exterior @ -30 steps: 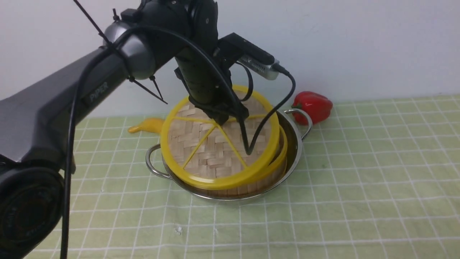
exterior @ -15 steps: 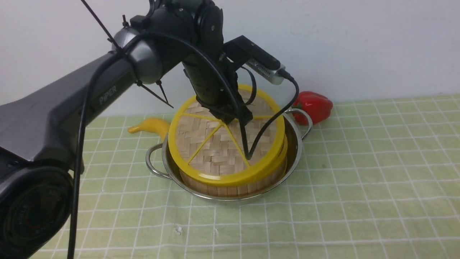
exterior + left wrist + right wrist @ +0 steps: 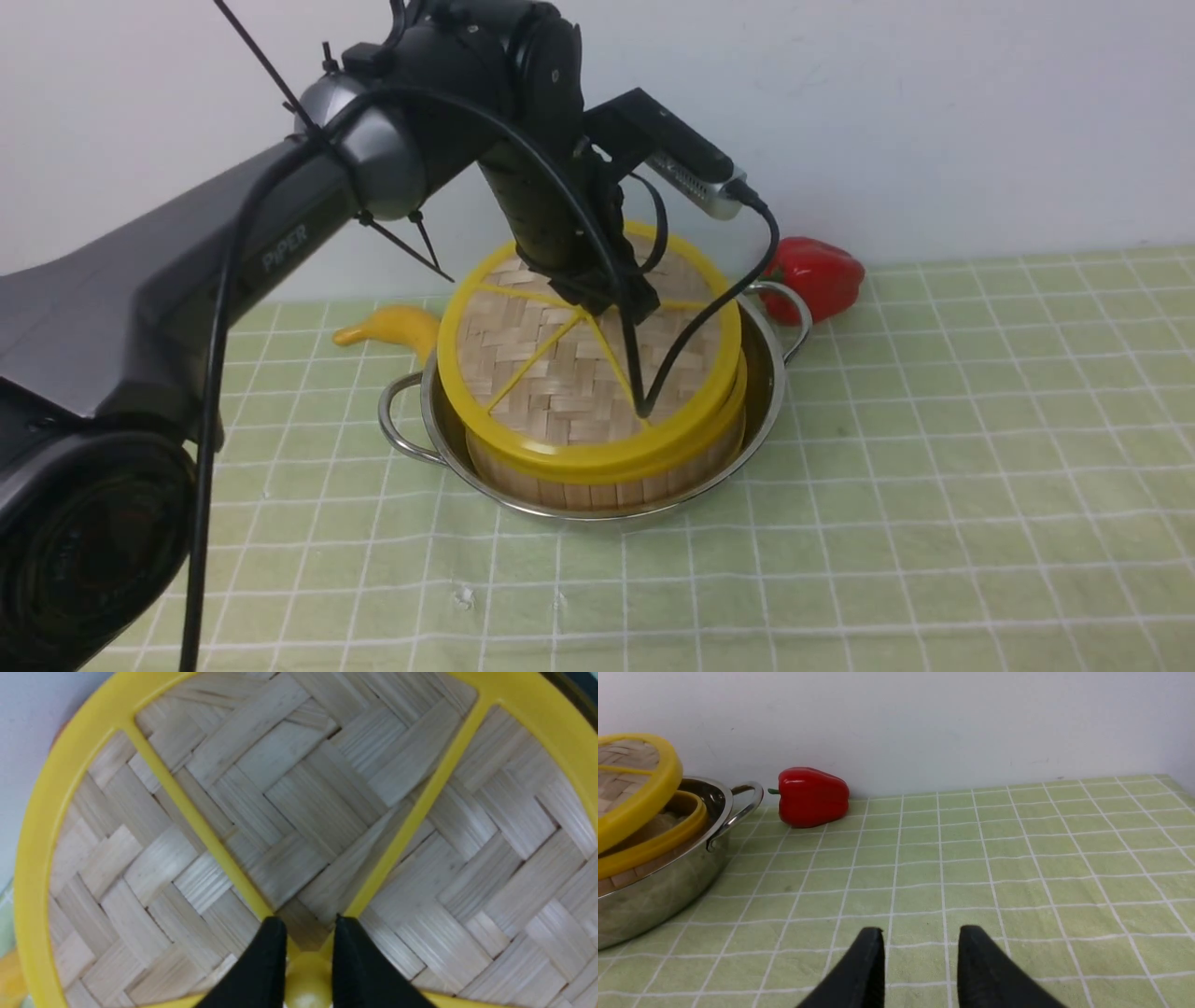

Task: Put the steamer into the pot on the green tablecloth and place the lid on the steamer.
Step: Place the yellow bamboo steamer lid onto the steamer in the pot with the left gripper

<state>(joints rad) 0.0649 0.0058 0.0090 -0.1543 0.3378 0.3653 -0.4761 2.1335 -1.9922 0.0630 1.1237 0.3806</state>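
Lid [image 3: 299, 812] sits with its hub between left fingers [image 3: 261, 970].

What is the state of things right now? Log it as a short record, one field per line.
steamer: sits in the pot, on the green tablecloth
lid: over the steamer, tilted, right edge raised off its rim
left tool: shut on the lid at its centre
right tool: open, empty, over the cloth
red pepper: on the cloth, beyond the pot
task left: seat the lid flat
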